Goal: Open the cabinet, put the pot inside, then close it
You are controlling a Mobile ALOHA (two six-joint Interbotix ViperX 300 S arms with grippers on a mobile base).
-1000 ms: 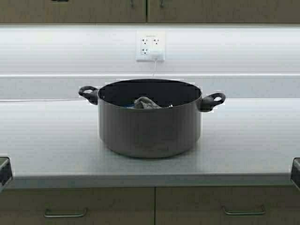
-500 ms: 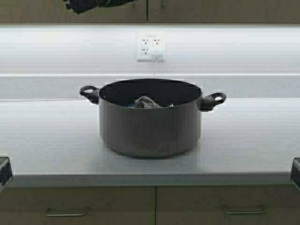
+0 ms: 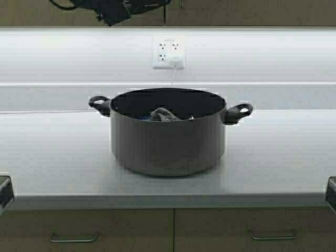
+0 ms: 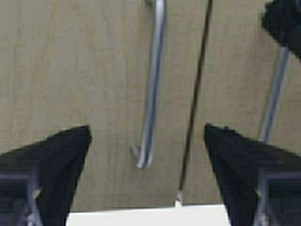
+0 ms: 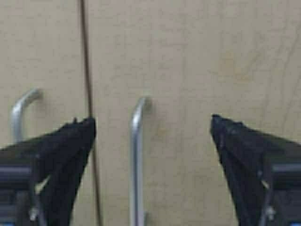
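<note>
Pale grey table (image 3: 52, 157) in the high view carries the pot (image 3: 168, 134) at its middle, under the shut cabinet (image 3: 236, 13); it looks heavy and rigid, best lifted by its 2 loop handles. Left wrist view: left claw (image 4: 146, 155) spread around a door handle (image 4: 153, 84). Right wrist view: right claw (image 5: 150, 141) spread around the other door's handle (image 5: 136, 160).

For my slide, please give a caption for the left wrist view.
Open left claw faces the closed cabinet, its left door handle between the fingers.
</note>
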